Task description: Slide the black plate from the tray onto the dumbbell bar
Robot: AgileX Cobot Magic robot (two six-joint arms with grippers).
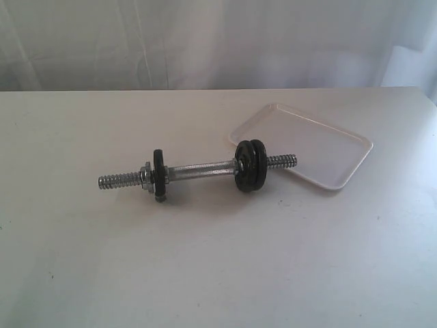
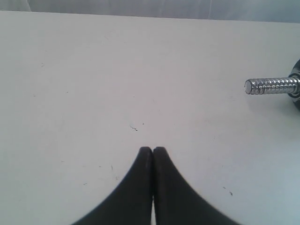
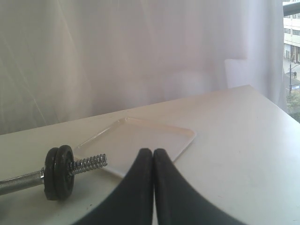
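Observation:
The dumbbell bar [image 1: 201, 169] lies on the table, its right threaded end over the near rim of the white tray [image 1: 321, 147]. The tray holds nothing. Two black plates [image 1: 249, 165] sit side by side on the bar near that end; which came from the tray I cannot tell. A single black disc [image 1: 158, 175] and a silver nut [image 1: 145, 174] sit near the left end. My left gripper [image 2: 153, 149] is shut and empty above bare table, apart from the bar's left threaded tip [image 2: 272, 86]. My right gripper [image 3: 153, 151] is shut and empty, near the tray [image 3: 140, 136] and the paired plates [image 3: 59, 172].
The white table [image 1: 205, 260] stretches wide around the bar. A pale curtain [image 1: 205, 41] hangs behind the far edge. Neither arm shows in the exterior view.

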